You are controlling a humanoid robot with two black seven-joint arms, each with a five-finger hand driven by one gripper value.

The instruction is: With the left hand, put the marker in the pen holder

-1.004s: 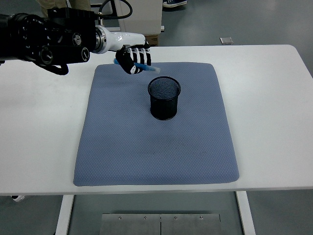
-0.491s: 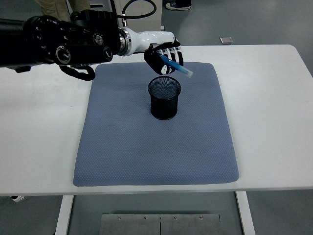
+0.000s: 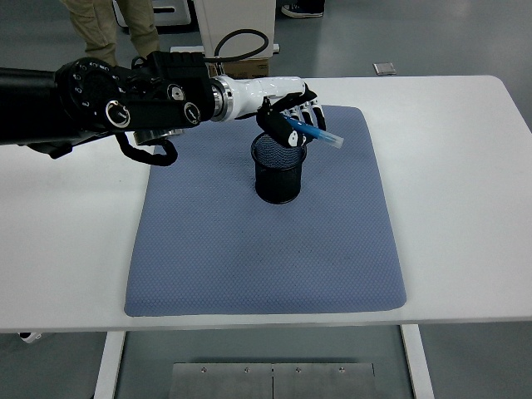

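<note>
The black left arm reaches in from the left, and its left hand [image 3: 287, 119] has its fingers clenched round a slim blue plastic marker [image 3: 314, 135], held slanted above the far rim of the black wire-mesh pen holder [image 3: 279, 169] on the grey-blue mat [image 3: 208, 241]. The marker looks light, stiff and smooth, best gripped mid-barrel, though the fingers hide its left end.

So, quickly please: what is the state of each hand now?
Left hand: closed on the blue marker.
Right hand: not in view.
</note>
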